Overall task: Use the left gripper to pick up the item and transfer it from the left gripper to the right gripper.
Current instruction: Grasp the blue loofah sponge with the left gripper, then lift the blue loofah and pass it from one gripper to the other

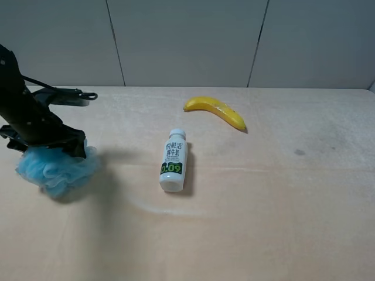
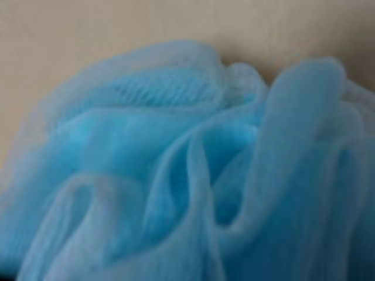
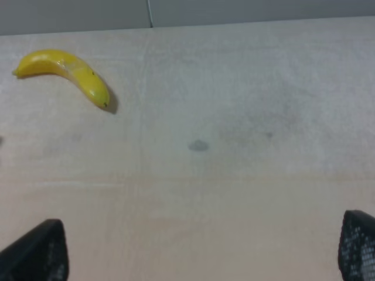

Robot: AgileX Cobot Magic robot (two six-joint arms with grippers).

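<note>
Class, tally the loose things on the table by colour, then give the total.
Blue: 1, the bath puff
White: 1, the bottle
Yellow: 1, the banana
Total: 3

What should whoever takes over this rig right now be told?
Left gripper: down on the blue bath puff at the table's left side. Its jaws are buried in the mesh, so a grip cannot be confirmed, nor whether the puff is off the table.
Right gripper: open and empty over bare table, outside the high view.
White bottle lies mid-table and the banana lies behind it. Both are clear of the arms.
Done: the left arm has reached the puff.
Left: confirm the grasp, lift, bring the right gripper in, hand the puff over.
</note>
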